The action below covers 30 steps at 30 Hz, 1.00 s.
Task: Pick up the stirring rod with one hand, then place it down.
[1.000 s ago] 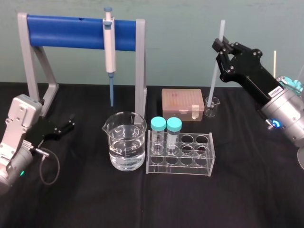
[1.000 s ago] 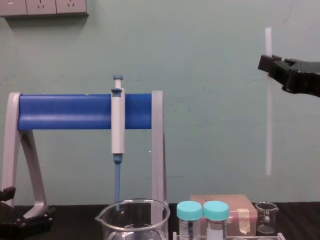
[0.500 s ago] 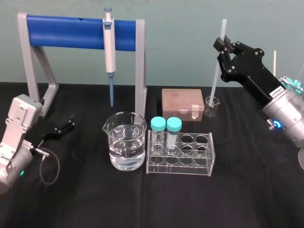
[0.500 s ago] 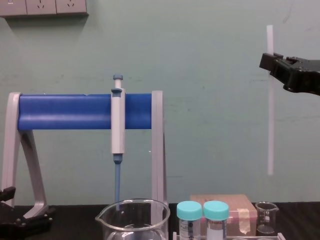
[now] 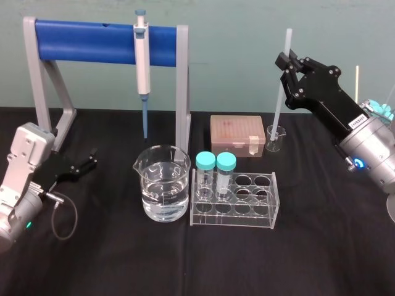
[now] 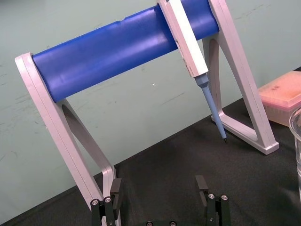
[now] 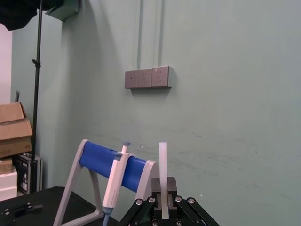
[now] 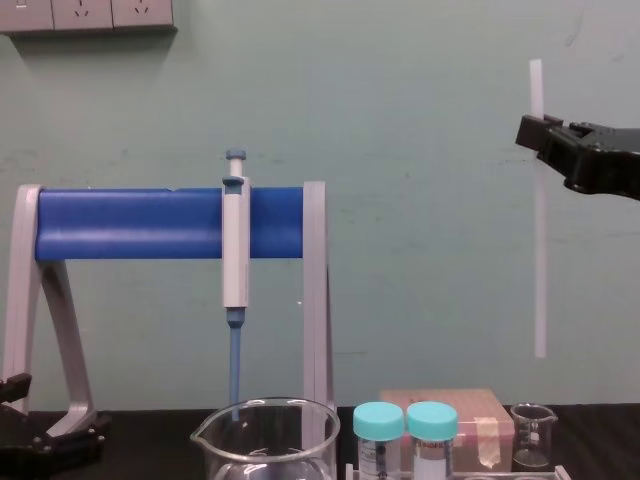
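The right gripper (image 5: 286,61) is closed tight on the stirring rod (image 5: 278,108), pinching it near its top. The rod stands almost straight up, and its bottom end hangs in the air above the small beaker (image 5: 275,138). The left gripper (image 5: 90,162) sits open, low over the table (image 5: 308,246), far to the left of the beaker.

The head camera looks down on the tabletop (image 5: 123,265); the chest camera sits low, facing the wall (image 8: 420,120). All four views share the pipette stand (image 5: 105,40), at the head view's 11 o'clock.
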Each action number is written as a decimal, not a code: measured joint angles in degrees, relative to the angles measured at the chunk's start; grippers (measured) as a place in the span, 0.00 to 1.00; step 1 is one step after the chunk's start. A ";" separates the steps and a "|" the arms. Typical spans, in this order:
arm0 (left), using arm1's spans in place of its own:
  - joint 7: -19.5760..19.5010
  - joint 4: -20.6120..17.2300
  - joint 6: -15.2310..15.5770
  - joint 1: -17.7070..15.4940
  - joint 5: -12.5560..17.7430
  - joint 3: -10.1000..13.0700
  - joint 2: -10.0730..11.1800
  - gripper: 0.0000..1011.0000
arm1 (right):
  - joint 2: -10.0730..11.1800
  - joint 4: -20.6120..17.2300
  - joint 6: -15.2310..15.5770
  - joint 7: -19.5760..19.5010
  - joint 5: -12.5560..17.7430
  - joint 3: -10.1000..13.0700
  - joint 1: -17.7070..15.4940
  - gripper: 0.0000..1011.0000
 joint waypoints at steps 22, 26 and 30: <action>0.00 0.00 0.00 0.00 0.00 0.00 0.00 0.99 | 0.11 0.07 0.44 0.27 0.15 -0.42 -0.04 0.07; 0.00 0.00 0.00 0.00 0.00 0.00 0.00 0.99 | 0.13 0.05 0.47 0.29 0.16 -0.49 -0.04 0.07; 0.00 0.00 0.00 0.00 0.00 0.00 0.00 0.99 | 0.17 0.04 0.48 0.38 0.20 -0.53 -0.04 0.07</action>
